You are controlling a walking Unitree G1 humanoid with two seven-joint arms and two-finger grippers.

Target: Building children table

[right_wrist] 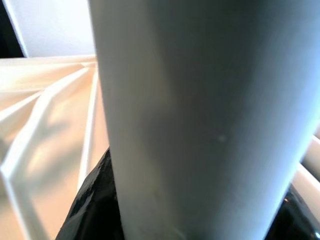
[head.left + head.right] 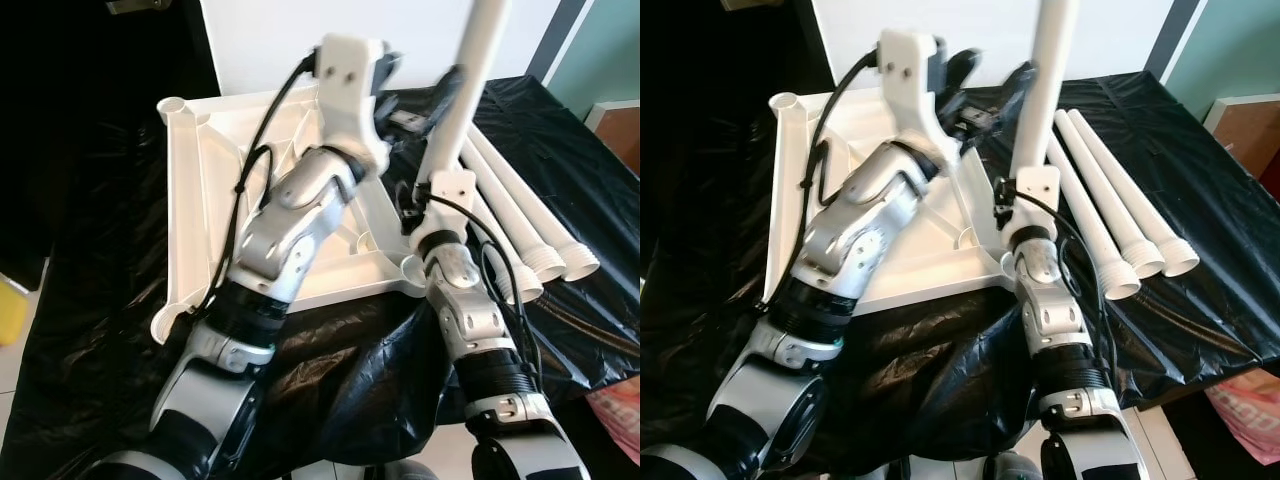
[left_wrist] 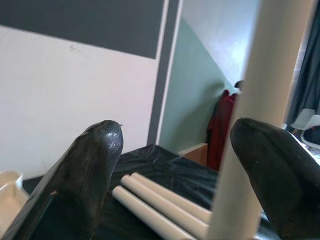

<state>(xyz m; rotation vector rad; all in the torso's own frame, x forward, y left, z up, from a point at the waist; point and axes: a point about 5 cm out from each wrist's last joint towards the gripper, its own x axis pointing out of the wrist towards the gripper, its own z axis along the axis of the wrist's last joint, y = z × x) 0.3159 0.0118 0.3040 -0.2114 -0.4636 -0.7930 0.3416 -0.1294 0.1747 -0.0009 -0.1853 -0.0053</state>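
A white tabletop (image 2: 215, 190) lies upside down on a black cloth (image 2: 90, 300). My right gripper (image 2: 418, 191) is shut on a white leg (image 2: 478, 60) and holds it upright, its lower end at the tabletop's near right corner socket (image 2: 414, 266). In the right wrist view this leg (image 1: 200, 115) is very close, with a black finger (image 1: 92, 205) beside it. My left gripper (image 3: 177, 127) is open above the tabletop's far edge, right by the held leg (image 3: 260, 100). Three spare legs (image 2: 1110, 190) lie side by side on the cloth to the right.
A white board (image 2: 400, 25) stands behind the table. Off the cloth are a yellow object (image 2: 10, 310) at left, a pink bag (image 2: 620, 410) at lower right and a wooden piece (image 2: 622, 130) at far right. A fold crosses the cloth's right edge.
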